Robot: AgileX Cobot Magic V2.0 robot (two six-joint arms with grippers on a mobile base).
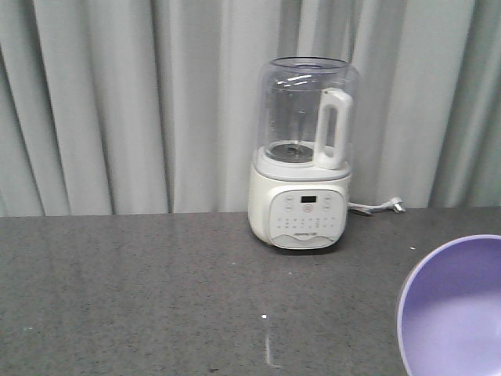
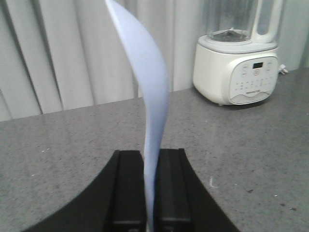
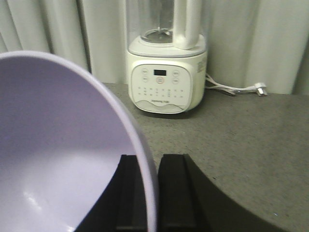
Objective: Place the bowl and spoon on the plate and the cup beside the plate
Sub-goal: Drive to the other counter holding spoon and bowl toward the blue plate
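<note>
Lavender bowl (image 3: 63, 145) sits tilted in the right gripper (image 3: 153, 164), rim pinched between both fingers, filling the front view's lower right corner; the left gripper (image 2: 149, 157) clamps the pale blue plate (image 2: 153, 87) edge-on; a white blender (image 1: 301, 207) stands on the grey counter (image 1: 141, 290).

A cream-white blender (image 1: 301, 196) stands upright at the back of the grey speckled worktop (image 1: 125, 298), just in front of a pale grey pleated curtain (image 1: 117, 102) that fills the background. Its clear jug, with a white handle on one side, sits on a base whose front panel carries a small dark display and rows of buttons. A white power cord (image 1: 374, 208) lies beside the base, its plug loose on the worktop near the curtain.
</note>
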